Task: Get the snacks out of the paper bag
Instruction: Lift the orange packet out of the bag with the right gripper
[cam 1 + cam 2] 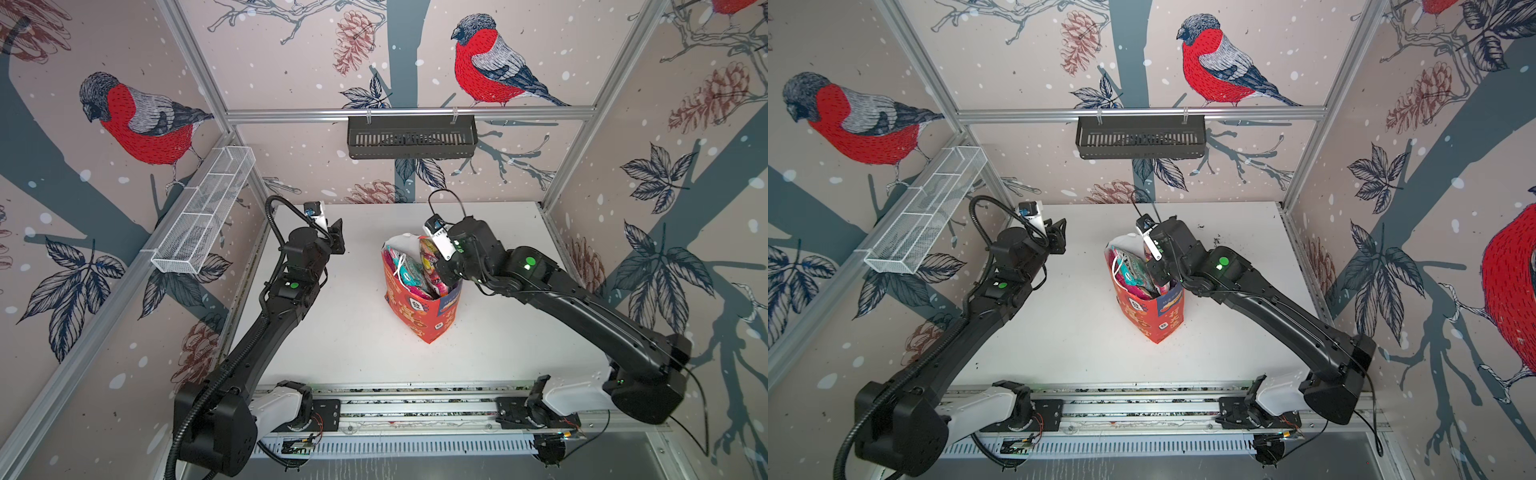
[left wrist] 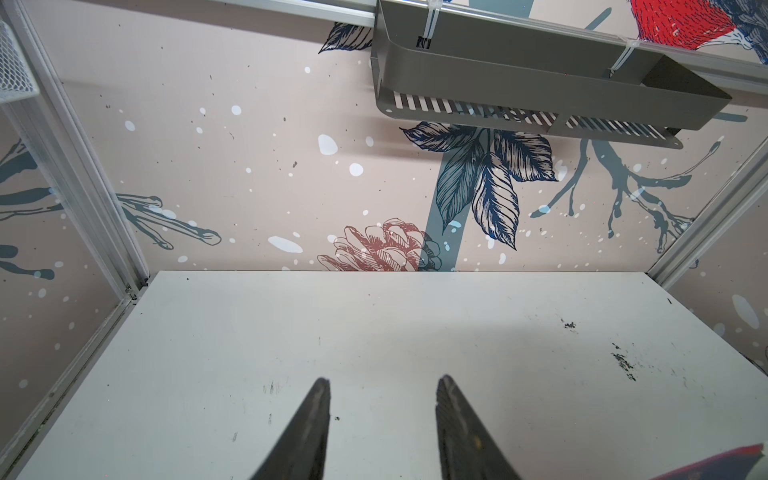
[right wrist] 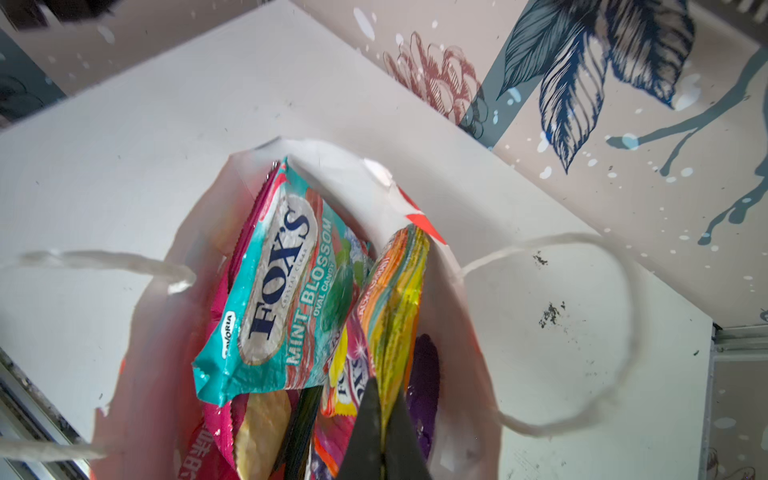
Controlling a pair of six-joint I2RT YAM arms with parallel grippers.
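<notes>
A: Progress?
B: Nothing is out yet; the snacks [image 1: 411, 272] are all seen inside the paper bag [image 1: 419, 309], which stands near the middle of the table [image 1: 353, 336], well clear of every edge.
A: Grippers?
B: Into the bag's mouth the right gripper [image 3: 384, 392] is lowered, jaws pinched together on the edge of the orange pack [image 3: 395, 299] — the first extraction is judged to be in hand; the left gripper [image 2: 384, 380] is moderately parted, empty, held toward the table's back-left corner.
A: Orientation?
B: The bag is upright, long axis vertical, mouth up — one bottom corner is turned toward the front edge; the orange pack is stood on edge, long axis running up to the mouth; the teal FOX'S pack [image 3: 282, 291] is leaned beside it, likewise lengthwise up; every pack is left to be lifted out.
</notes>
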